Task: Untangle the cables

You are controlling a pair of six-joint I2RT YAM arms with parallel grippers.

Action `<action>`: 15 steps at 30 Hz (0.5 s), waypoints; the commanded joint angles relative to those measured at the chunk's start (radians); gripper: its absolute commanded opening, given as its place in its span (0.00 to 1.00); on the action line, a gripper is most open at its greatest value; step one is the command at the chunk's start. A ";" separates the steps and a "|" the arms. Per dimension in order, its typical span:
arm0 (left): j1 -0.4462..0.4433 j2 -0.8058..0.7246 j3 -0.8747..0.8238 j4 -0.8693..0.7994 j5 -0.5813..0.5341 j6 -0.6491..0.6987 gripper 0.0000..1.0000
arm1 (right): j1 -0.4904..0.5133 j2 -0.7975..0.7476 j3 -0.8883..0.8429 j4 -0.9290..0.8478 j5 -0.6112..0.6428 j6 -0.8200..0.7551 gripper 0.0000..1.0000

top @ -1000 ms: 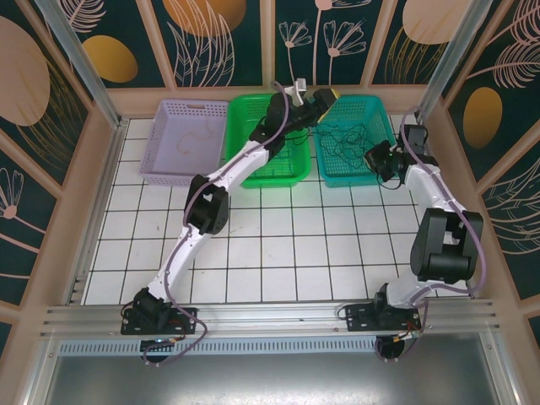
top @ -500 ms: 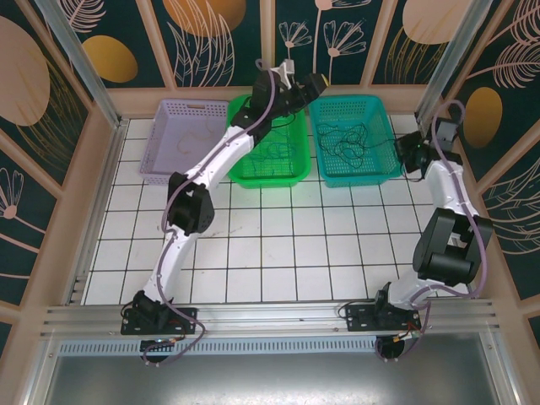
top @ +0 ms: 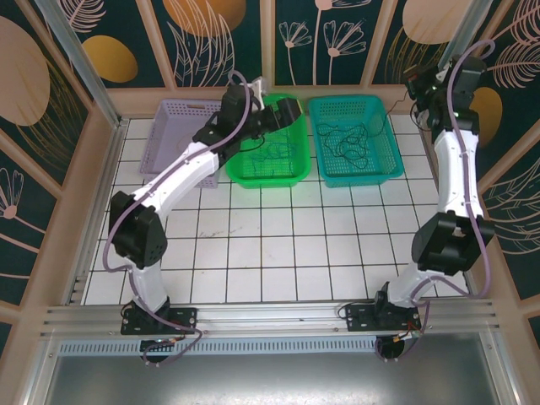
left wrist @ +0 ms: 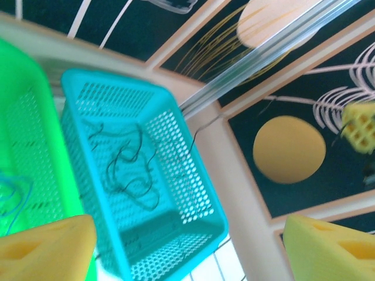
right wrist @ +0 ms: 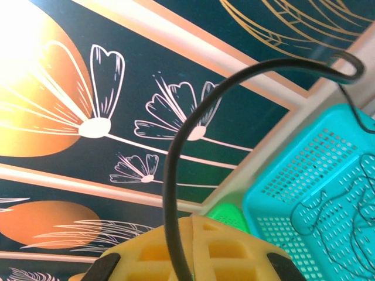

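One black cable (right wrist: 169,175) pinched in right fingers (right wrist: 228,249), left fingers (left wrist: 41,249) spread — tangle (left wrist: 126,170) in teal basket (left wrist: 173,146) beyond.

Up front the white tiled tabletop (top: 287,245) is wide open; the white left robot arm (top: 180,175) slants across the lilac plastic basket (top: 169,126).

Tangled cables (left wrist: 124,167) too fine to separate, green basket (left wrist: 35,146) blurred, cropped at left edge

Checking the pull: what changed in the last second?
Left claw swung left, from beside the teal basket to over the green basket, open, empty. Right claw lifted up and back, shut on a black cable trailing out of the teal basket. Both baskets stayed put.
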 commanded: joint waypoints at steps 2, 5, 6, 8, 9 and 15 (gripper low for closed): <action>-0.004 -0.107 -0.130 0.038 -0.004 0.012 0.83 | 0.047 0.099 0.133 -0.019 -0.030 -0.026 0.00; -0.011 -0.174 -0.206 0.045 -0.002 0.000 0.82 | 0.069 0.149 0.203 -0.018 -0.014 -0.038 0.00; -0.014 -0.191 -0.228 0.047 -0.003 -0.005 0.82 | 0.072 0.161 0.214 -0.014 -0.010 -0.037 0.00; -0.027 -0.236 -0.285 0.052 -0.007 -0.015 0.82 | 0.078 0.187 0.211 0.009 -0.009 -0.032 0.00; -0.034 -0.255 -0.310 0.055 -0.009 -0.021 0.82 | 0.079 0.194 0.200 0.023 -0.010 -0.029 0.00; -0.055 -0.379 -0.440 0.057 -0.024 -0.059 0.82 | 0.106 0.163 -0.027 0.120 -0.011 0.001 0.00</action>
